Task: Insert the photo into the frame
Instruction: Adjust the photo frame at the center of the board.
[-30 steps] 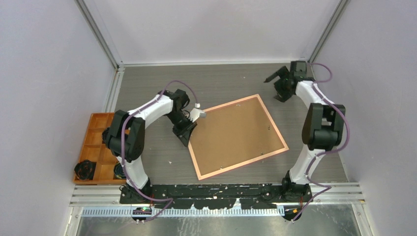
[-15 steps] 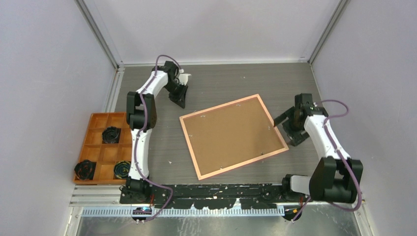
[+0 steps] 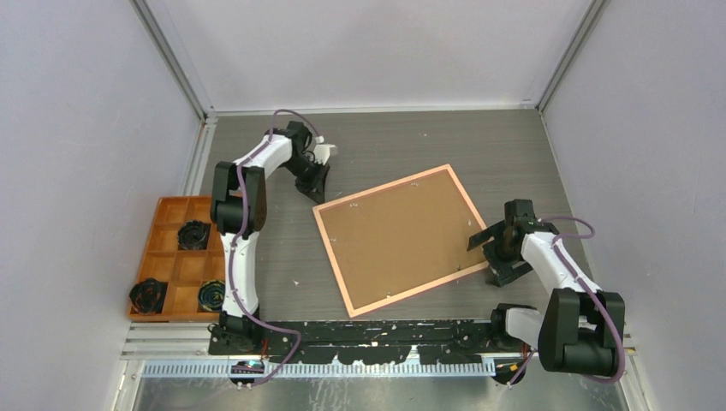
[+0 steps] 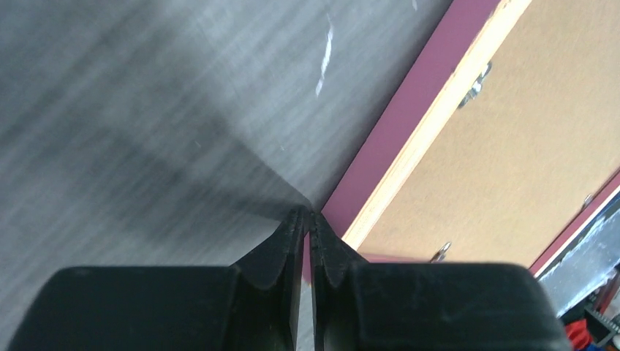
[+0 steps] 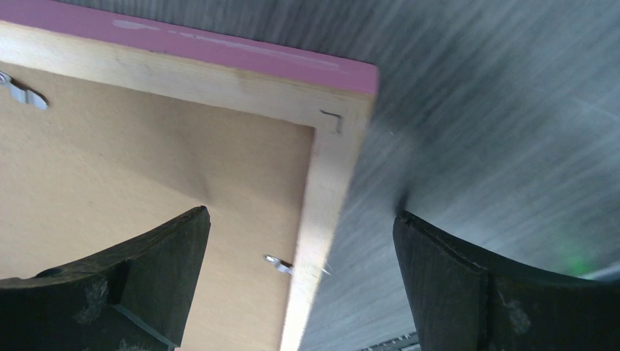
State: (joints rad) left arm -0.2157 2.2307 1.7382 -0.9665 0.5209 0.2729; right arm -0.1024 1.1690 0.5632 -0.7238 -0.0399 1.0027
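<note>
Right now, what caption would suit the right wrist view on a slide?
Open right tool above a corner of the frame, its brown back facing up.

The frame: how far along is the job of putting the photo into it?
Done, seemingly: the frame lies back up, backing board seated; no photo shows, so it may be inside. In hand: left gripper, fingers shut, at its far-left corner; right gripper open astride the near-right corner. Left: cannot tell.
</note>
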